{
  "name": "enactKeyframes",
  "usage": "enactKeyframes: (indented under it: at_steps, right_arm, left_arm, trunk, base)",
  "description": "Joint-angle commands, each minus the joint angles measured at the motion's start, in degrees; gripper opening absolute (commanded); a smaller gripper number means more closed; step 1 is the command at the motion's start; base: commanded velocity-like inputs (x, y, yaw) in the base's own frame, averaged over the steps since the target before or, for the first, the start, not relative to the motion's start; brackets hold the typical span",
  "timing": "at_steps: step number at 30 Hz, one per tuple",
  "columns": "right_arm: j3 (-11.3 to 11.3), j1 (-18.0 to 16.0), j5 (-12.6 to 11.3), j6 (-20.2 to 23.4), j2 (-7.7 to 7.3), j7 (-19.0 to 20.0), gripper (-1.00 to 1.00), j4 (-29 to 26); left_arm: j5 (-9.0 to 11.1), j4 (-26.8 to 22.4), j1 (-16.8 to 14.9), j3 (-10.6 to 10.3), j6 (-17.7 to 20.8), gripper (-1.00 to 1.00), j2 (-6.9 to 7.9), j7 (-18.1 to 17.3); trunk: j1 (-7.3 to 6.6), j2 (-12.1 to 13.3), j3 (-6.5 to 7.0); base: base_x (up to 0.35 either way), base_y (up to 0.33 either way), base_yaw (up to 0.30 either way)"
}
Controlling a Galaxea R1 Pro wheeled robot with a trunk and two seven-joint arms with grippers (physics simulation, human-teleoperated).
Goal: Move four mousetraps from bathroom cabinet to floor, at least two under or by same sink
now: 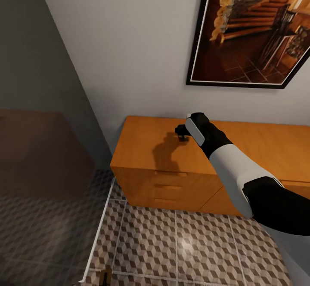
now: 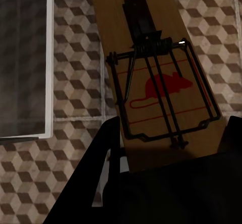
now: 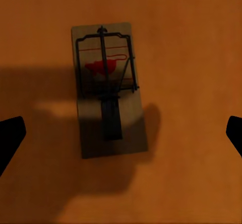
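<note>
The right hand (image 1: 182, 133) is hovering over the left part of the cabinet (image 1: 146, 148), above its flat top, and its shadow is falling on the wood just below. In the right wrist view a mousetrap (image 3: 110, 90) is lying flat on the orange-brown top, between the two dark fingertips (image 3: 10, 138), which are standing wide apart at both edges of the picture and are touching nothing. So this hand is fully open and is holding nothing. The left hand (image 2: 166, 183) is closed on another mousetrap (image 2: 159, 77): the near end of the board is sitting between its dark fingers, and the rest of the board, with the red mouse print and the wire bar, is sticking out over the bathroom floor (image 1: 172, 243) with the cube pattern. In the head view a small brown thing is showing at the near edge of the floor, but it is too small for me to tell what it is. I judge that the step in hand is the picking of the trap from the cabinet top, while the left one is waiting to be put down. The next move is calling for a straight descent of the right hand, keeping the board centred between the fingers, then a closing on its long sides, away from the wire parts. The board is thin and flat, so the fingertips must come nearly to the wood, otherwise they are closing above it.
</note>
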Motion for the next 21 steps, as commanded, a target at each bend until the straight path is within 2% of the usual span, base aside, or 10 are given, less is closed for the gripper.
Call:
enactKeyframes:
  at_steps: [1, 21]
  right_arm:
    - [0.3, -0.06, -0.6, 0.12, -0.04, -0.51, 1.0, -0.03]
    - [0.3, -0.06, -0.6, 0.12, -0.04, -0.51, 1.0, -0.03]
  left_arm:
    - [0.29, 0.23, -0.08, -0.51, -0.33, -1.0, -0.05, 0.22]
    - [0.29, 0.23, -0.08, -0.51, -0.33, -1.0, -0.05, 0.24]
  trunk:
    - [0.02, -0.08, -0.13]
    - [0.02, -0.08, -1.37]
  base:
    - [0.0, 0.0, 0.0]
    - [0.0, 0.0, 0.0]
